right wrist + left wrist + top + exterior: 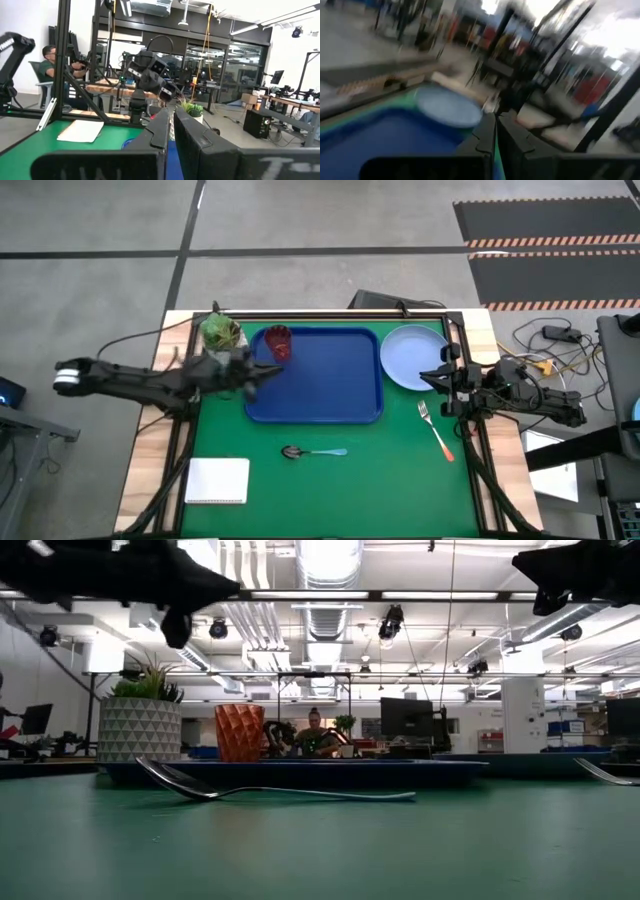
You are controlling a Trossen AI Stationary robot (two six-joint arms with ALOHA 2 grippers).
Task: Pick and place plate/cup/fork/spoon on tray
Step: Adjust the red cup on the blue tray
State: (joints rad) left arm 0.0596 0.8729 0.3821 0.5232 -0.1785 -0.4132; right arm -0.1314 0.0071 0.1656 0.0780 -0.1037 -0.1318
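Observation:
The dark-blue tray [330,395] lies at the table's far middle. The red cup [278,343] stands upright in the tray's far left corner; it also shows in the low view [240,732]. The light-blue plate [410,360] lies flat on the table, right of the tray. The fork [436,430] lies on the green mat at the right. The spoon [313,451] lies near of the tray. My left gripper [266,370] is shut and empty over the tray's left edge, just near of the cup. My right gripper [432,377] is shut and empty by the plate's near right edge.
A white pot with a green plant [221,333] stands at the far left, beside the tray and under my left arm. A white notepad [218,480] lies at the near left. Black frame rails run along the table's edges. A person sits in the room beyond [316,735].

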